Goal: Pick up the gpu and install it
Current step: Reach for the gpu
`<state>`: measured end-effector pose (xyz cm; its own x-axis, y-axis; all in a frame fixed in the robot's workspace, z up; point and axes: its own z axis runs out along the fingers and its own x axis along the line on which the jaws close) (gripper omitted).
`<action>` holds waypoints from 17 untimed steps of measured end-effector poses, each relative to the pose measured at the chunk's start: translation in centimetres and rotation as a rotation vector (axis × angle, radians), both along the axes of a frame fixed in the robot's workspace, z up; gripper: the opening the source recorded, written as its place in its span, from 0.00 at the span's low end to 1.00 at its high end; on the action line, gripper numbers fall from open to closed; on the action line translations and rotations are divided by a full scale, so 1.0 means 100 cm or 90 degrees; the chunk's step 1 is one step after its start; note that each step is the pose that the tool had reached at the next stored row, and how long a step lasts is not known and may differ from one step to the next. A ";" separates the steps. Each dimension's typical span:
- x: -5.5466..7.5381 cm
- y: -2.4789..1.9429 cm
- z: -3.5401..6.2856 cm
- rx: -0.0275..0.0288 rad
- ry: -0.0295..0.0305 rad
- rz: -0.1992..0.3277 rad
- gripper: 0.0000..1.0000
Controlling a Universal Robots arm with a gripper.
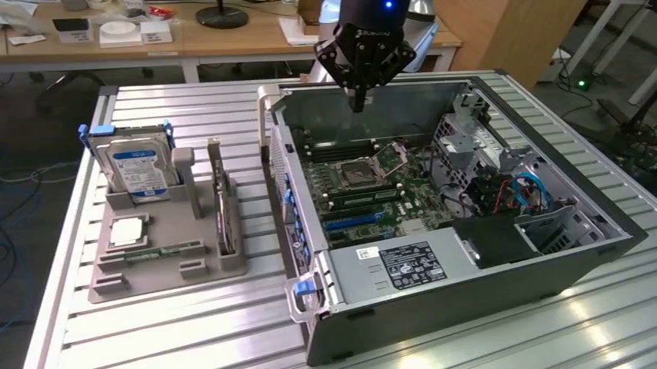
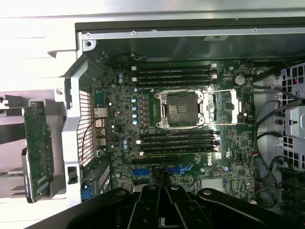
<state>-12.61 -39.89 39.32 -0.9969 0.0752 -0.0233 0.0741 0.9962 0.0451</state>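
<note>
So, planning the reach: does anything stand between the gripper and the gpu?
The computer case's perforated wall does: the gripper, shut, hangs over the open case, while the gpu stands on edge in the grey holder outside that wall. The gripper appears higher than the wall's rim, so nothing visible blocks a path over it.

A slatted metal table (image 1: 185,323) shows bright glare toward the exterior view's right. Behind it stands a wooden desk (image 1: 205,42) with a black lamp base (image 1: 221,15) and papers (image 1: 298,31). A wooden panel (image 1: 513,31) rises beside it. Cables (image 1: 23,175) trail over the dark floor (image 1: 31,115).
</note>
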 end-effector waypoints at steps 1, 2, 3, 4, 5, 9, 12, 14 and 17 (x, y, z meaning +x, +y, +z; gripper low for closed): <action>0.000 0.0000 0.0000 0.0000 0.0000 0.000 0.10; 0.000 0.0000 0.0000 0.0000 0.0001 0.000 0.10; 0.000 0.0000 0.0000 0.0000 0.0000 0.000 0.10; -0.001 0.0000 0.0000 0.0000 0.0001 0.000 0.10; -0.001 0.0000 0.0000 0.0000 0.0000 0.000 0.10; -0.002 0.0000 0.0000 0.0000 0.0000 0.000 0.10; -0.002 0.0000 0.0000 0.0000 0.0000 0.000 0.10; -0.003 0.0000 0.0000 0.0000 0.0000 0.000 0.10; -0.003 0.0000 -0.0001 0.0000 0.0000 0.000 0.10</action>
<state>-12.94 -39.89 39.32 -0.9969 0.0753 -0.0232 0.0742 0.9962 0.0451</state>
